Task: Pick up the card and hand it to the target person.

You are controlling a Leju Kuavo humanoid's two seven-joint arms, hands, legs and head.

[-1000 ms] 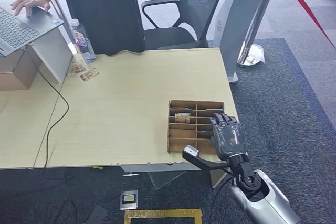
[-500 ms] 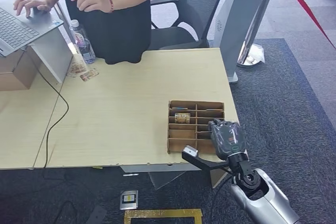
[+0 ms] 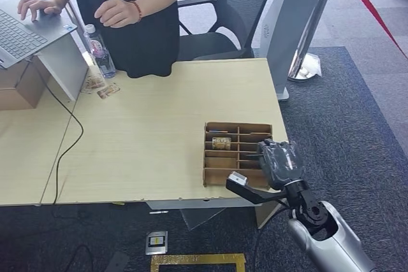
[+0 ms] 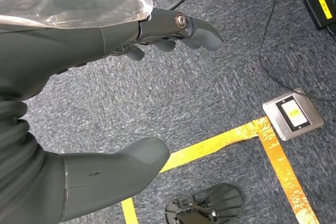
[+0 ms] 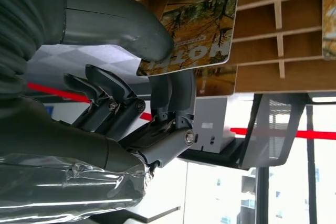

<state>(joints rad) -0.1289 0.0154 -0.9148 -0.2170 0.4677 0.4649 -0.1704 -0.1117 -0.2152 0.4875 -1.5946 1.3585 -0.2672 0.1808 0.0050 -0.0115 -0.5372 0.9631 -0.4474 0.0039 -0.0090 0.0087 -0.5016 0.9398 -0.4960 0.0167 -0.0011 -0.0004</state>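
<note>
Your right hand (image 3: 280, 164) sits at the near right corner of the cardboard divider box (image 3: 238, 154), which rests on the light wooden table (image 3: 144, 138) close to its front edge. From the right wrist camera you can see the card (image 5: 196, 27), printed with autumn foliage and the word HOTEL, pinched between the thick grey thumb (image 5: 118, 24) and the darker fingers (image 5: 174, 95) beneath it. The card's far end lies over the wooden slats of the box, so you cannot tell whether it has fully cleared its slot. Another card (image 3: 222, 143) stands in an upper left compartment of the box, seen from the head camera.

Your left hand (image 4: 99, 77) hangs over the grey carpet (image 4: 222, 77), its thumb and fingers spread apart and nothing between them. Below it you can see yellow tape lines (image 4: 222, 140), a small silver plate with a yellow label (image 4: 293, 114) and a black cable (image 4: 269, 24).

The person (image 3: 130, 11) in a black printed T-shirt stands at the far side of the table, one hand (image 3: 34, 7) resting on the laptop (image 3: 24, 33) and the other (image 3: 113, 12) raised in front of the chest. A water bottle (image 3: 100, 49) stands just beside the laptop stand, with two more cards (image 3: 101, 86) lying flat near it. A black office chair (image 3: 231, 11) stands behind the table
</note>
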